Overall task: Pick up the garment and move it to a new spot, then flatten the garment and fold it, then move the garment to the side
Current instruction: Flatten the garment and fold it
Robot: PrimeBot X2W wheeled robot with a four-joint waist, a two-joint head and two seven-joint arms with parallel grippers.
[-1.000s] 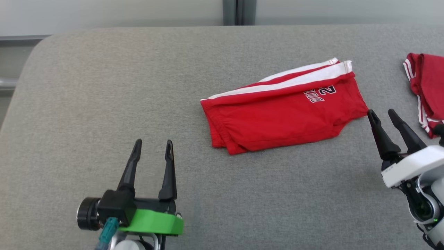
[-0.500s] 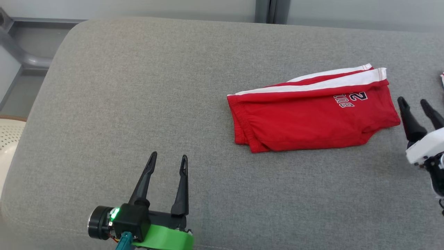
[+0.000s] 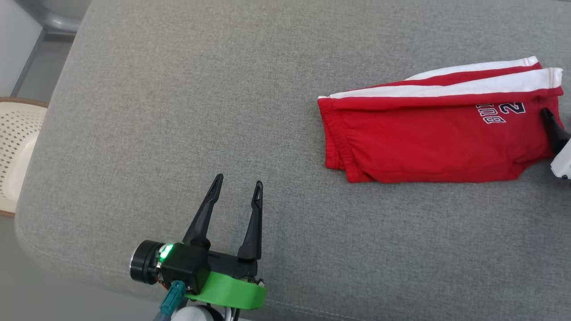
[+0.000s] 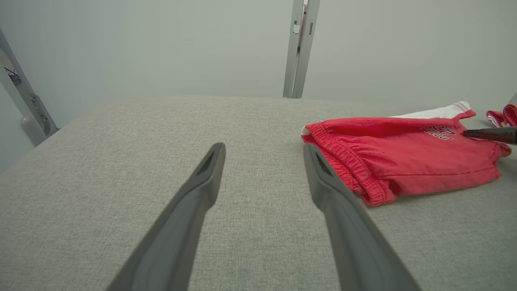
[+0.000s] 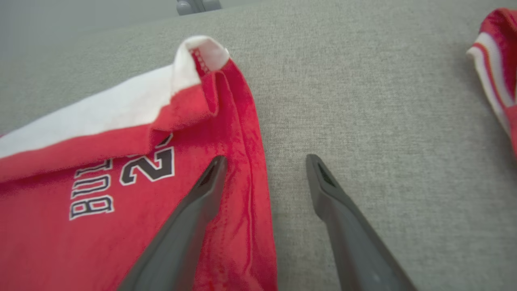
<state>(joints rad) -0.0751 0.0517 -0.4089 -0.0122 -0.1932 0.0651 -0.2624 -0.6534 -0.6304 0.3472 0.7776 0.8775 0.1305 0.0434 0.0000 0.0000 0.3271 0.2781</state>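
Swung left and dipped since a second ago, judging by the rightward slide of everything across the head view; crept with the right tool [image 5: 266, 159] from just off the garment [image 3: 437, 142] to over its right end. Head view: finds the garment, red shorts with white side stripes and dark lettering [image 3: 499, 113], folded and flat on the grey fabric-covered counter [image 3: 178, 111], toward the right, waistband end to the left. Catches one dark finger [image 3: 552, 129] of the right tool at the right edge, tip over the leg end beside the lettering. Places the left tool [image 3: 237, 180] low and left of centre, spread wide, holding nothing, over bare fabric and well apart from the garment. Takes in a cream perforated object [image 3: 15, 147] off the counter's left side. Left wrist view: looks between two widely parted fingers at bare counter, past the right-hand one to the elastic waistband [image 4: 347, 169]; picks up the other arm's finger across the garment's far end, and a second red-and-white garment [image 4: 501, 115] beyond. Right wrist view: straddles the hem, spread wide and gripping nothing, one finger over red cloth near the digit 2, the other over bare grey; cannot tell whether touching. Shows the second garment at the upper right, well apart.
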